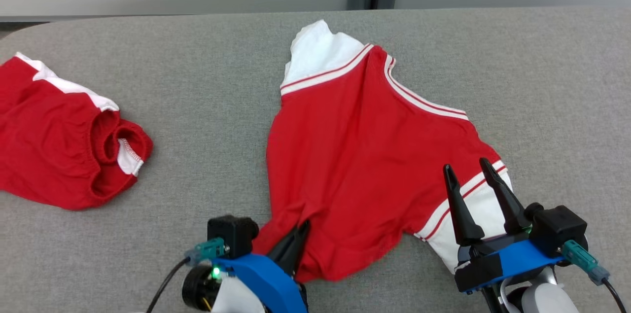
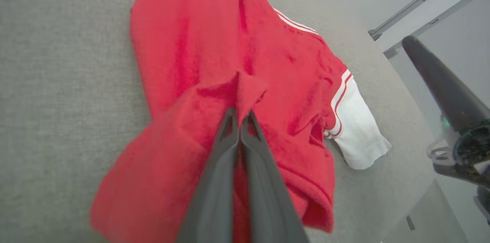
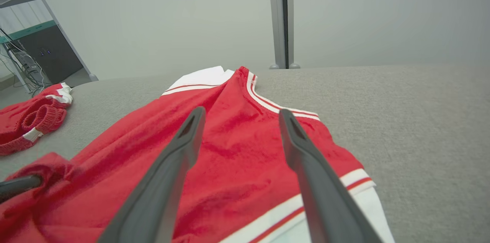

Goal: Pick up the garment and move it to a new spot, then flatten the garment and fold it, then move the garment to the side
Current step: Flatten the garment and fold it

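The shirt (image 1: 360, 155) lies near the middle of the grey worktop (image 1: 197, 81), reaching toward its near edge. It is red with short white sleeves, and a white band with thin red lines runs where each sleeve meets the body. The far sleeve (image 1: 320, 49) points toward the back edge. The near sleeve (image 1: 480, 214) lies at the front right. The body is mostly spread out but creased, and the hem at the near side is bunched up.

The left claw (image 1: 298, 234) is pinched tight on a small fold of red cloth at that hem, which gathers into a peak at the fingertips. The right claw (image 1: 466, 165) stands wide and holds nothing, its fingers over the near sleeve's band.

A second garment (image 1: 54, 145), red with white trim, lies crumpled at the worktop's left, well apart from the shirt.
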Robot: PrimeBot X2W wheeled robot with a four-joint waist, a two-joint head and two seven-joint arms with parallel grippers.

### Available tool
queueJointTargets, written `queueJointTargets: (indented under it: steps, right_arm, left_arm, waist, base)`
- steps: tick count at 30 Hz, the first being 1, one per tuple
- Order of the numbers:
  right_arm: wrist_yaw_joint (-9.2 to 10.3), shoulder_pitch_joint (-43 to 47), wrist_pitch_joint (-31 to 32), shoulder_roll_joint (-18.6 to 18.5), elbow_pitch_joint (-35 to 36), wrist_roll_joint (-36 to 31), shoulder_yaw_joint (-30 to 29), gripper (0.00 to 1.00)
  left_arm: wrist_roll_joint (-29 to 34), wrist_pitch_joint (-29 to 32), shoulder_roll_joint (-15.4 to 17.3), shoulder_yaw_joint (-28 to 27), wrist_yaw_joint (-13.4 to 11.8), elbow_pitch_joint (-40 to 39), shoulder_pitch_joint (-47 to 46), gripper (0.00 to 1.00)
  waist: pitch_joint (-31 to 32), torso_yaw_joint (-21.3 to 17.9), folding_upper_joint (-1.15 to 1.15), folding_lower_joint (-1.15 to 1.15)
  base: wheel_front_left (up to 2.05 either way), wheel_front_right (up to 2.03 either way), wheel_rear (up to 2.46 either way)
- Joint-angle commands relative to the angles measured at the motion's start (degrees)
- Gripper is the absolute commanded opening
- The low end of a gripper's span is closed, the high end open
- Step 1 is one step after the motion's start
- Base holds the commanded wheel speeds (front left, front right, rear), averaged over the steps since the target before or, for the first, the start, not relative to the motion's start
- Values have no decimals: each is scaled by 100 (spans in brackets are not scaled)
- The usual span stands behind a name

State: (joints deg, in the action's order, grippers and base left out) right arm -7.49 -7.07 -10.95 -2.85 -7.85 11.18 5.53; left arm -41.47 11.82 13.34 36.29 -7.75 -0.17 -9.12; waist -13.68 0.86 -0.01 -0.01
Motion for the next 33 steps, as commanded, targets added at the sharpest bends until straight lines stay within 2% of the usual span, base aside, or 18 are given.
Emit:
queueJointTargets:
  steps: [1,9,13,17,19,23,30,33]
  right_arm:
    - [-1,80,28,-8,44,-52,-18,100]
    - [-1,209,129,-8,134,-43,-56,100]
    - [-1,271,158,-8,157,-45,-104,100]
    - [-1,309,190,-7,189,-73,-214,100]
    - [-1,343,208,-8,210,-85,-260,100]
    - [-1,371,259,-7,247,-91,-310,100]
    - [-1,433,352,-7,284,-78,-366,100]
    - [-1,457,375,-8,289,-65,-380,100]
  left_arm:
    - [-108,61,-7,50,-38,-43,211,100]
    - [-199,535,399,24,-490,-336,804,100]
    - [-68,46,562,-290,-540,-655,851,100]
    - [201,-1096,569,-770,-418,-808,705,100]
    - [261,-1513,547,-915,-360,-670,711,100]
    - [485,-2260,580,-1034,-83,-260,542,100]
    - [975,-2681,535,-1192,176,515,445,100]
    - [1196,-2705,419,-1482,210,655,486,100]
  waist:
    - [56,33,1,1]
    - [251,125,1,1]
    - [323,154,1,1]
    - [434,186,1,1]
    - [495,195,1,1]
    - [598,210,1,1]
    - [753,210,1,1]
    - [788,205,1,1]
  base:
    - [0,0,0]
    - [0,0,0]
    - [0,0,0]
    - [0,0,0]
    - [0,0,0]
    - [0,0,0]
    - [0,0,0]
    - [0,0,0]
